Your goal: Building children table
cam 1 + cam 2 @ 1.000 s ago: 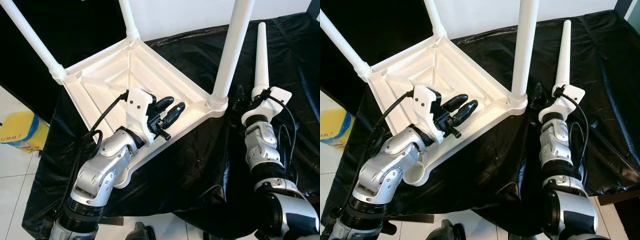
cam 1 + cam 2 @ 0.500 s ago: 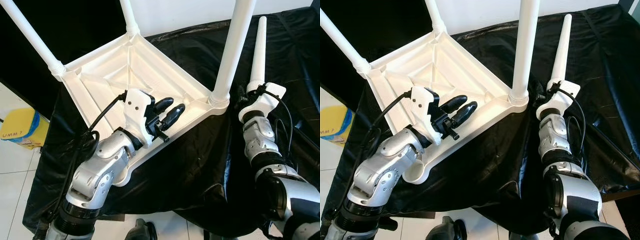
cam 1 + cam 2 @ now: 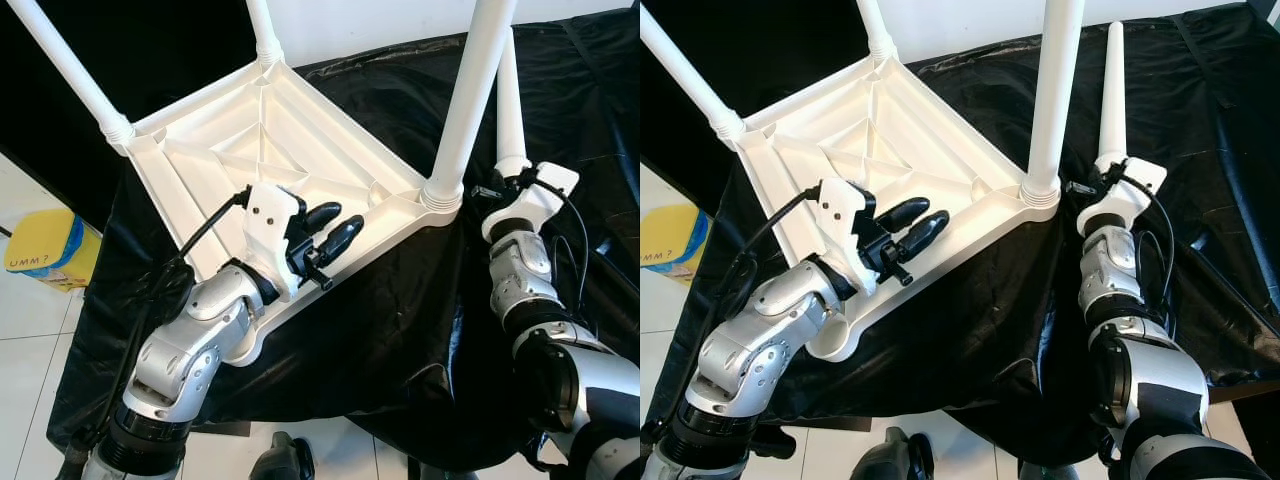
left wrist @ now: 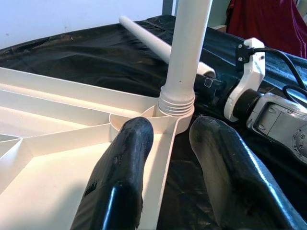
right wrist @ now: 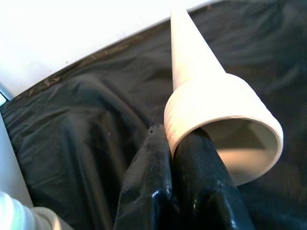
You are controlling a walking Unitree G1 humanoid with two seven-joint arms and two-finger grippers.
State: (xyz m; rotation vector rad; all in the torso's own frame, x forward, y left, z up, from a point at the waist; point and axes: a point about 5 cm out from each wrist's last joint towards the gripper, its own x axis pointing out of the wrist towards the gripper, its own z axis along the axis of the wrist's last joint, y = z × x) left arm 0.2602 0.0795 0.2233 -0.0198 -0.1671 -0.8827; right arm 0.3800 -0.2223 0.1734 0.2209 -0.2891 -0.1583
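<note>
The upturned table top (image 3: pixel 255 150) looks like moulded white plastic, smooth with a soft sheen, ribbed underneath. Its legs (image 3: pixel 472 95) share that plastic, as does the loose leg (image 3: pixel 1111 95), threaded at its wide end. A glossy, crinkled black plastic sheet (image 3: pixel 390 300) drapes the surface. The arms (image 3: pixel 195 335) are brushed silver metal with white plastic housings; the fingers (image 4: pixel 120 177) are shiny black, faintly scuffed.

A crinkled glossy black plastic sheet (image 3: pixel 400 310) drapes over the worktop. On the white tiled floor (image 3: pixel 30 330) beside it sits a yellow and blue box (image 3: pixel 40 258). A dark red cloth (image 4: pixel 276 24) hangs behind.
</note>
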